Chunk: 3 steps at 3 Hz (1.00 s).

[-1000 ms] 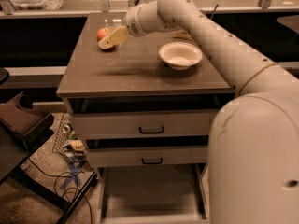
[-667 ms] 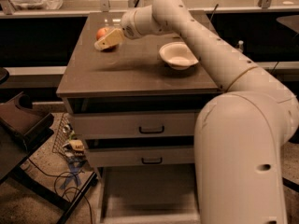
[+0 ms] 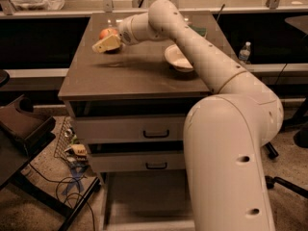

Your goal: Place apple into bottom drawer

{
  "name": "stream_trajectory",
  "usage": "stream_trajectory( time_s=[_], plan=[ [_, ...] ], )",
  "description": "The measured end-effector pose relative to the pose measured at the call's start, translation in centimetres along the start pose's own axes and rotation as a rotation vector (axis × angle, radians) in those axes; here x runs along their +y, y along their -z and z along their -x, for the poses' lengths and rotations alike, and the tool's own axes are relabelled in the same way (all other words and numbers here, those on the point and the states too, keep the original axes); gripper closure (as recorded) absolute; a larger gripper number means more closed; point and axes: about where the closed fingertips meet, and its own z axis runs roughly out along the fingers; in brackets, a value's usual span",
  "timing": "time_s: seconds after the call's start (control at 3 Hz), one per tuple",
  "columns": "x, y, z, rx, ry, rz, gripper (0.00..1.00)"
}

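Observation:
The apple (image 3: 107, 32), small and red-orange, sits on the far left part of the cabinet's brown top (image 3: 130, 76). My gripper (image 3: 107, 44) hangs just in front of and touching or nearly touching the apple, with its tan tip low over the top. The arm reaches in from the right across the cabinet. The bottom drawer (image 3: 144, 201) is pulled out at floor level below the two upper drawers, and its grey inside shows. The arm's large white body hides the drawer's right part.
A white bowl (image 3: 176, 57) sits on the cabinet top right of the gripper, partly behind the arm. The two upper drawers (image 3: 130, 129) with black handles are shut. A wire basket and cables (image 3: 72, 153) lie on the floor to the left. A water bottle (image 3: 244, 52) stands at the right.
The gripper has shifted a little to the left and lower, closer over the apple. The apple and the bowl have not moved.

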Motion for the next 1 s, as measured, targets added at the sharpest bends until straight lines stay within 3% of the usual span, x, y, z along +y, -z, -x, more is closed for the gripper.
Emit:
stream_trajectory(
  time_s=[1.0],
  plan=[
    [0.8,-3.4,-1.5,0.031,-0.009,0.018,0.95]
  ],
)
